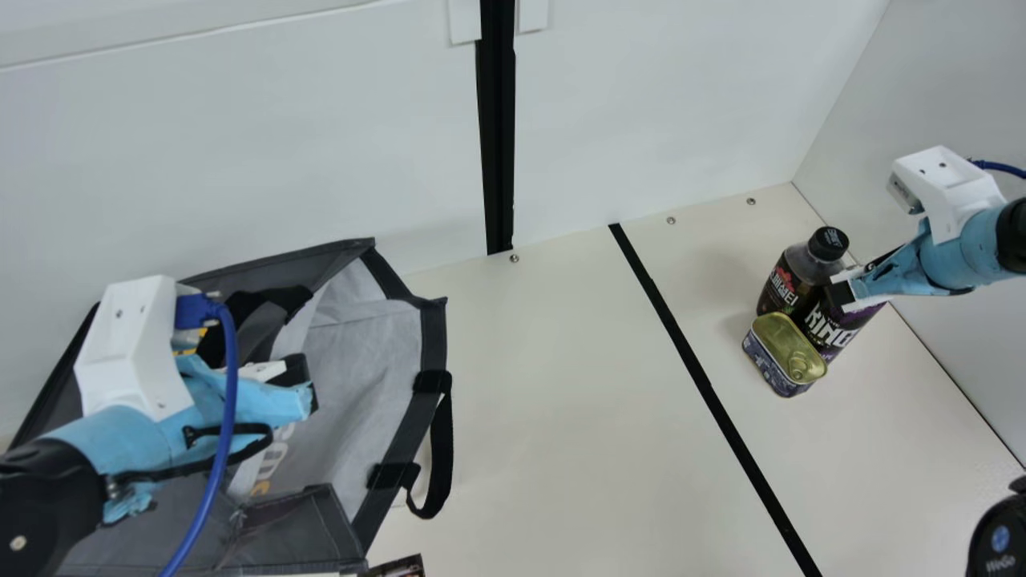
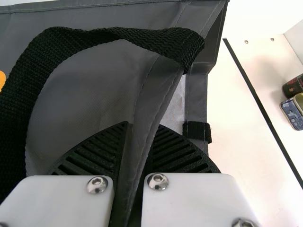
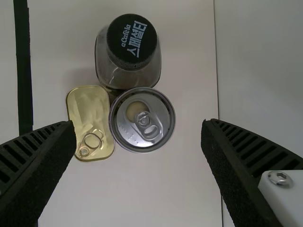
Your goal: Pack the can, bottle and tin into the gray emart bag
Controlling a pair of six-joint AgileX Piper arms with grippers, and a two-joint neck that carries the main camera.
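The gray bag (image 1: 361, 377) stands open at the main view's left. My left gripper (image 1: 309, 389) is at its mouth; in the left wrist view the left gripper (image 2: 132, 156) pinches a fold of the bag's rim (image 2: 158, 99). At the right, the dark-capped bottle (image 1: 789, 280), the can (image 1: 830, 328) and the gold-lidded tin (image 1: 785, 353) stand close together. My right gripper (image 1: 850, 295) is over the can. The right wrist view has the right gripper (image 3: 138, 130) open, with the can (image 3: 142, 120) and tin (image 3: 90, 123) below between its spread fingers, beside the bottle (image 3: 131, 42).
A black strip (image 1: 697, 373) crosses the cream table (image 1: 561, 385) between bag and groceries. White walls (image 1: 240, 152) rise behind and at the right. The bag's black handle (image 1: 441, 457) hangs beside it. A dark printed item (image 1: 401, 566) lies at the near edge.
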